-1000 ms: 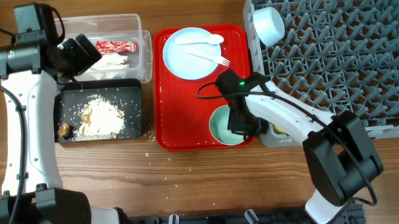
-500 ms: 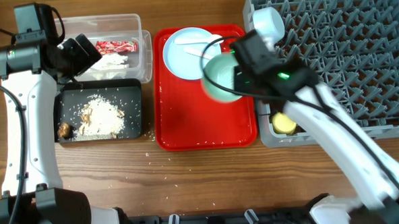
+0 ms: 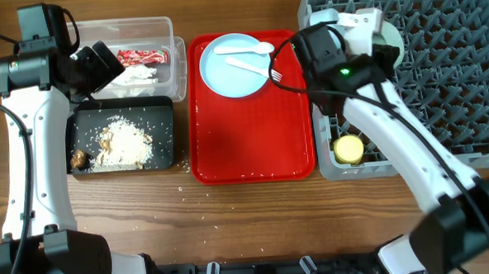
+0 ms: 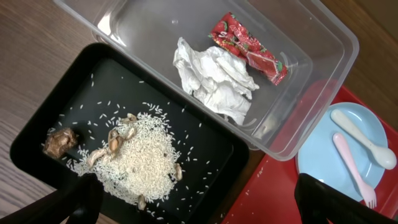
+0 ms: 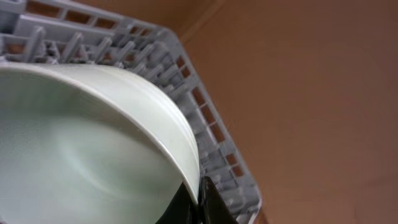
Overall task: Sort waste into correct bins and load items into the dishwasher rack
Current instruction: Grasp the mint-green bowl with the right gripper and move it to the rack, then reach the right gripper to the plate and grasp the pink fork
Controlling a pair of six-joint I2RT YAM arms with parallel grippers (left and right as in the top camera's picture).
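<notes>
My right gripper is shut on the rim of a pale blue-green bowl and holds it tilted over the back left part of the grey dishwasher rack. In the right wrist view the fingers pinch the bowl's rim. A yellow cup sits in the rack's front left corner. The pale blue plate with a white spoon and pale pink fork lies on the red tray. My left gripper is open and empty above the bins.
The clear bin holds the red wrapper and white tissue. The black bin holds rice and a brown lump. The red tray lies between the bins and the rack. Rice grains lie scattered on the table.
My right gripper has lifted the bowl off the front of the red tray and carried it back and right, over the rack. The left arm has not moved.
</notes>
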